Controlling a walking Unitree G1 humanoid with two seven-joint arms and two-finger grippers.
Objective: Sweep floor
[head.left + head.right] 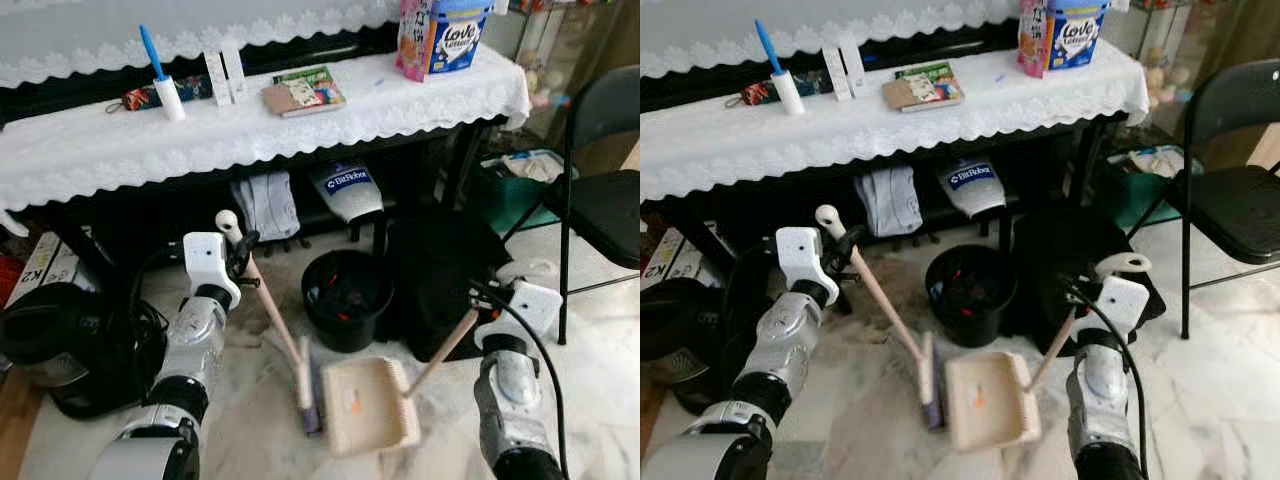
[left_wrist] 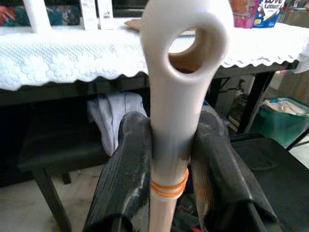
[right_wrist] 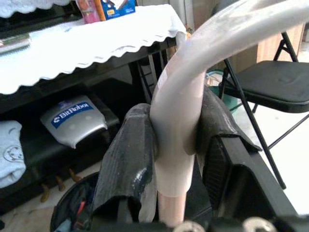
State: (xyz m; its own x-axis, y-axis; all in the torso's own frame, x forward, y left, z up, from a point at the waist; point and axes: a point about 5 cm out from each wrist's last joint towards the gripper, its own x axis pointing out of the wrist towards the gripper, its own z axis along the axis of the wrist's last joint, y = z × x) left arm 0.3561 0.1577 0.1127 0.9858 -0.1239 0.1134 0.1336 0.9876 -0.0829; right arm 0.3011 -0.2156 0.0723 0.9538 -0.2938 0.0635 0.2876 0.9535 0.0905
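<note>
Before the lace-covered counter [image 1: 90,160], my dustpan [image 1: 368,405] lies on the floor by the black bin [image 1: 346,297]; my right gripper [image 3: 176,140] fingers clamp its handle; my left gripper [image 2: 169,159] fingers clamp the broom [image 1: 290,360] beside it.

Two silver, ribbed arms end in white box-shaped wrist housings [image 1: 205,262], each trailing a black cable [image 1: 535,345]. The fingers [image 2: 126,179] are long, black, matte and scuffed with dust.
</note>
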